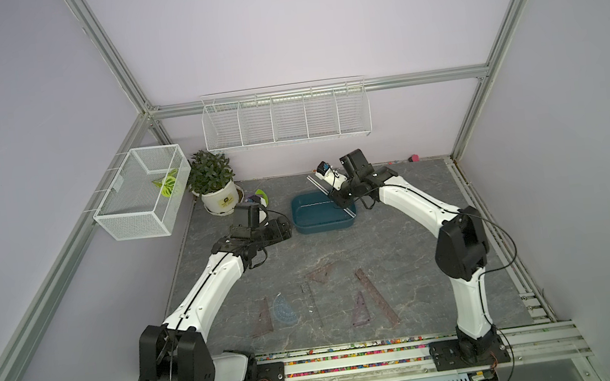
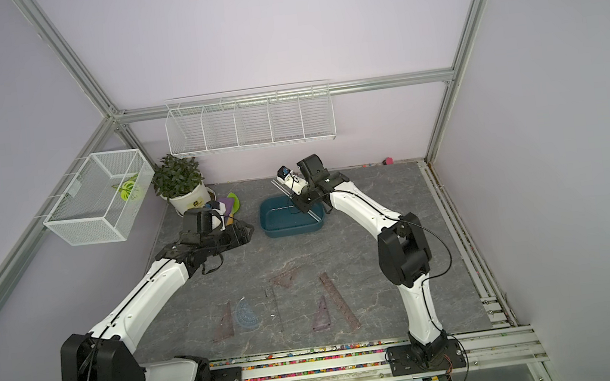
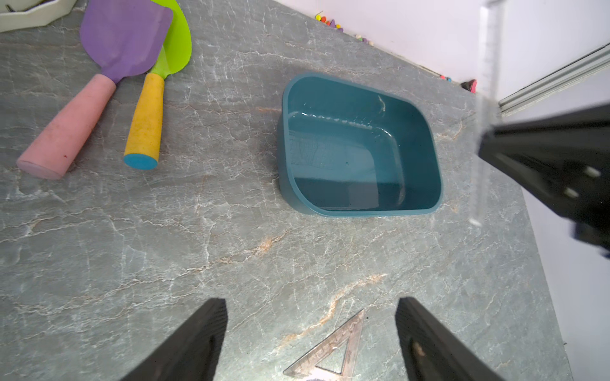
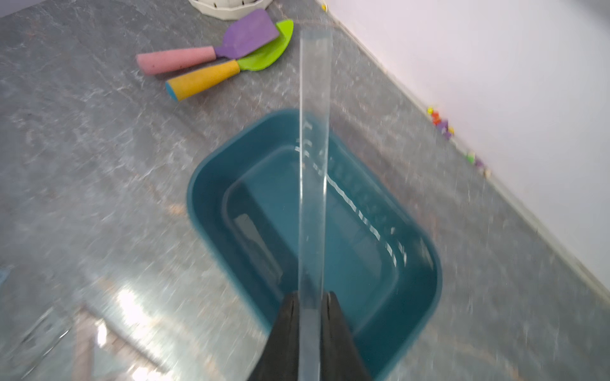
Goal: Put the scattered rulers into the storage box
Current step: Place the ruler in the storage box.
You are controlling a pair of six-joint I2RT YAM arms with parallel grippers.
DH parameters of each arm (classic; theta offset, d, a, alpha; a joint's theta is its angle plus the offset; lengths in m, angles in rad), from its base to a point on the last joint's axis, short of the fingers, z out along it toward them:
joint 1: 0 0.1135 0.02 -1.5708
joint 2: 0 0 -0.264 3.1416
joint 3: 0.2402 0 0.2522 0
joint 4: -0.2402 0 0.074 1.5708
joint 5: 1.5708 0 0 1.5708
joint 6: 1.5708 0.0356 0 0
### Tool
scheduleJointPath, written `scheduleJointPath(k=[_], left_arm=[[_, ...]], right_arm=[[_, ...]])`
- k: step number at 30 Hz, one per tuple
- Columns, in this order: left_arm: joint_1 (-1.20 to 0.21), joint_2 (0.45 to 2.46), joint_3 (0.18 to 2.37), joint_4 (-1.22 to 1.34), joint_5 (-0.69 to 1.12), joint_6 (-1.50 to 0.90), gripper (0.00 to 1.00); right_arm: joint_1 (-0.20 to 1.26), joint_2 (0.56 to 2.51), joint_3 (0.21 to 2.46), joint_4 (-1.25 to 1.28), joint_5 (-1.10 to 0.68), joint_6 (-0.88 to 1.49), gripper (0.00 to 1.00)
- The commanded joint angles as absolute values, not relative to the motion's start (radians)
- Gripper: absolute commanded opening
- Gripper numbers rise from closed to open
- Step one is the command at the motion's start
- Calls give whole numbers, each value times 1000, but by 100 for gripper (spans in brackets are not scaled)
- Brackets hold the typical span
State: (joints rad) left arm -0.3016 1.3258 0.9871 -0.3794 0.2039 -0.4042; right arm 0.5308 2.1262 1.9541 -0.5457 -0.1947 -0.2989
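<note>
**One Ruler Over the Box, Six Left to Go**

In both top views, a long clear plastic ruler (image 1: pixel 350 213) is held tight by the right gripper (image 1: pixel 339 200), just above the shallow dark teal plastic box (image 1: pixel 323 227). The ruler is tilted, with its low end near the box's right rim. Six more rulers are seen flat on the grey stone-look table (image 1: pixel 423 283), well apart from the box. They are a brownish triangle (image 2: pixel 286 278), a long brown strip (image 2: pixel 339 301), a purple triangle (image 2: pixel 320 320), a thin clear strip (image 2: pixel 275 310), a bluish half-round protractor (image 2: pixel 246 315) and one more brown triangle (image 2: pixel 224 325). So the job is judged as only just begun.

In the left wrist view, the left gripper (image 3: pixel 310 300) is spread wide and nothing is held. No ruler is seen inside the box. Lots of bare table is left around it, but the back wall is close behind.

In the right wrist view, which is blurry, the clear ruler is pinched between the closed jaws and stretched over the box. It looks about as long as the box, so it may need to be laid slanted. The purple and green toy shovels (image 4: pixel 251 43) are kept off to one side.
</note>
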Motion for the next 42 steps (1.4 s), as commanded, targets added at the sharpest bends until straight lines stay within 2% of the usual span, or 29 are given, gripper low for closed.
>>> scheduleJointPath(k=[1,9,17,24,42], left_arm=[[-306,1304,958,-343,192,-414,86],[-306,1295,954,-340,171,-406,86],[-306,1282,948,-335,165,-410,87],[-305,1269,943,-331,163,-410,87],[-303,1281,952,-322,173,-405,87]], right_arm=[[544,2217,2064,-539,-212,-378,0],[555,2344,2151,-530,-248,-476,0],[553,2323,1977,-393,-291,-666,0],[554,2332,1958,-385,-259,-796,0],[561,2391,1933,-321,-196,-841,0]])
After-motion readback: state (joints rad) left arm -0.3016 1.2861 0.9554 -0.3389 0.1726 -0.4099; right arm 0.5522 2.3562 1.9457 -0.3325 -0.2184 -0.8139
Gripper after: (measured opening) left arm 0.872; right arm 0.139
